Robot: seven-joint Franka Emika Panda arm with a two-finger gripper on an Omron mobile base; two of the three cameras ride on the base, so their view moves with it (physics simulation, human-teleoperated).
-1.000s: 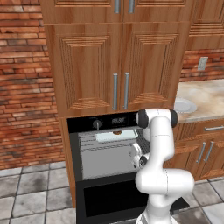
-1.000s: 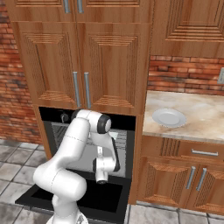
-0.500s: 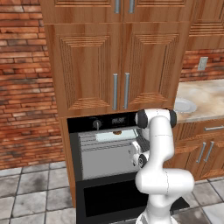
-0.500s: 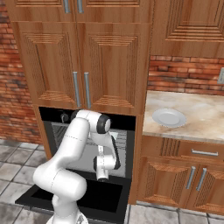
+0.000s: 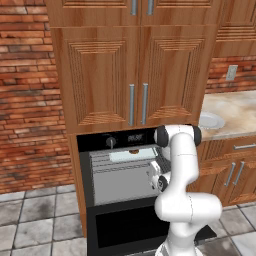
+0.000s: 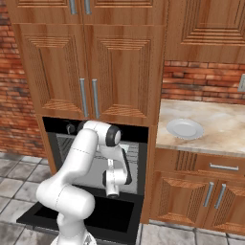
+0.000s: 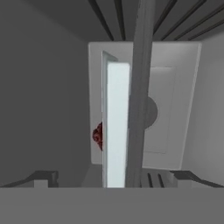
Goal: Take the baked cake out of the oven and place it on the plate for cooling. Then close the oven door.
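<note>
Oven (image 5: 100, 177) open, door (image 6: 86, 215) dropped flat. Tray (image 5: 131, 155) on upper rack, cake (image 5: 133, 151) on top: small brown lump, likely soft, crumbly, light. My gripper (image 6: 113, 194) empty, jaws wide, at oven mouth. Pinch cake low across sides, gently. Plate (image 6: 184, 128) on counter.

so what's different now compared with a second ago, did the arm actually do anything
Hardly anything. The gripper hangs open in front of the open oven, where it was a second ago, and nothing has been grasped or released. The cake sits on the pale tray inside, the oven door is folded down, and the plate lies on the counter.
</note>
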